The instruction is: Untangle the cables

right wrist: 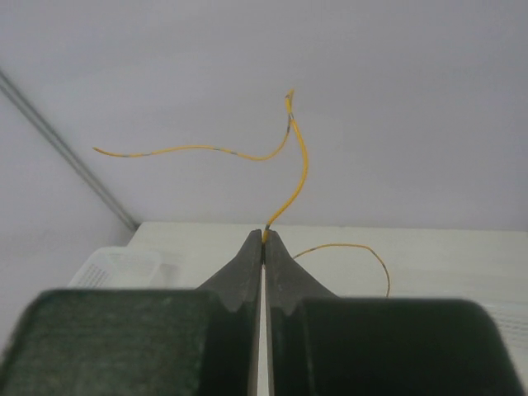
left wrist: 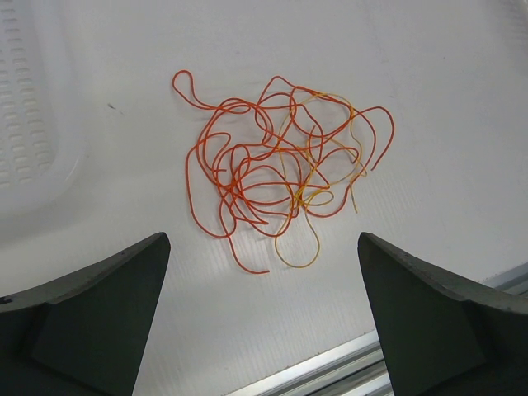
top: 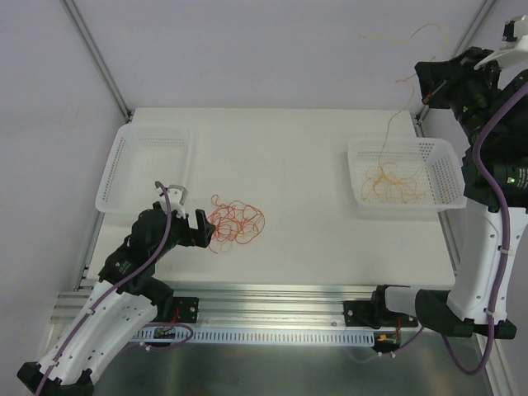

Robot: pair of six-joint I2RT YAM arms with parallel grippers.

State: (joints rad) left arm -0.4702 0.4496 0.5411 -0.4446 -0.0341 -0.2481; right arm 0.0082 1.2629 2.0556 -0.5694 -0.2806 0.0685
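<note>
Rail (top: 280, 297) of grooved aluminium runs along the near edge of the desk (top: 313, 165), with both arm bases fixed to it. Just beyond it on the left, the left gripper (top: 204, 229) sits low, its fingers (left wrist: 99, 322) spread wide and holding nothing. The left wrist view shows cable strands between their tips.

Directly ahead of those tips lies the tangle of cables (left wrist: 276, 165), just beside the gripper but apart from it. It is a flat knot of curly loops resting on the desk left of centre. Most strands are red-orange, with a few paler yellow-orange ones woven through its right side.

Farther back, the left basket (top: 115, 165), white and perforated, stands at the desk's left edge. The right basket (top: 445, 153) stands at the right edge, with loose yellow-orange strands (top: 392, 186) lying in it.

Farthest and highest, the right gripper (right wrist: 266, 237) hangs above and behind the right basket. Its fingers are pressed together, pinching a yellow cable (right wrist: 297, 165). Beyond the tips the cable rises and bends off to the left. In the top view a thin pale strand runs from the gripper down towards the right basket.
</note>
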